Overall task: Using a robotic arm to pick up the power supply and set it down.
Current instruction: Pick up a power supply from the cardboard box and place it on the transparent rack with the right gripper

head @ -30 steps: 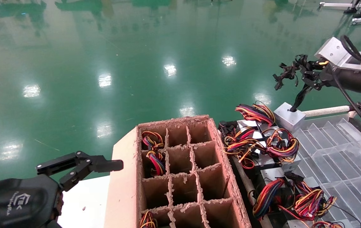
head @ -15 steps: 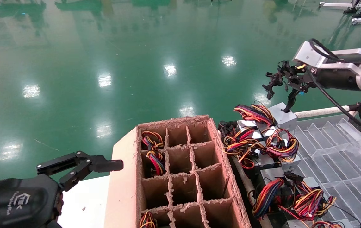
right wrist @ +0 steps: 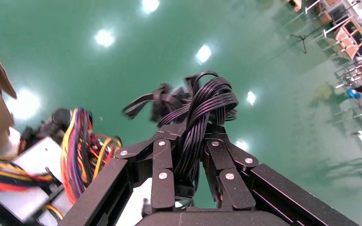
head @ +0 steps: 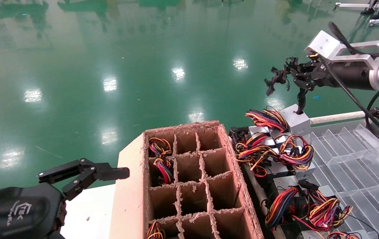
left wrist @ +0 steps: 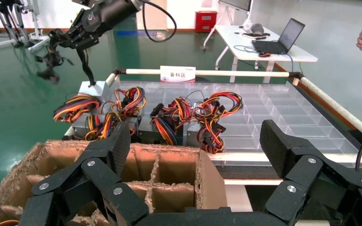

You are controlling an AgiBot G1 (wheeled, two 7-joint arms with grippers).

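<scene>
Power supply (head: 296, 119): small grey metal box, right of centre in the head view, at the far corner of the clear ribbed tray (head: 352, 159), just beside the silver units with red-yellow-orange wire bundles (head: 275, 149). Whether it rests on the tray edge or hangs just clear: cannot tell.

Its black cable bundle (right wrist: 202, 113) runs up from the box into the right gripper (head: 304, 81), upper right of the head view. Right wrist view: fingers (right wrist: 162, 174) closed tight around the bundle; hold is on cables, not the box.

Left gripper (head: 93, 174), lower left, parked with jaws spread wide, holding nothing, beside the partitioned cardboard box (head: 189, 186).

Judged step: set-down phase. The next move calls for lowering the box beside its neighbours and letting go, slowly, since a cable-hung load may swing.
</scene>
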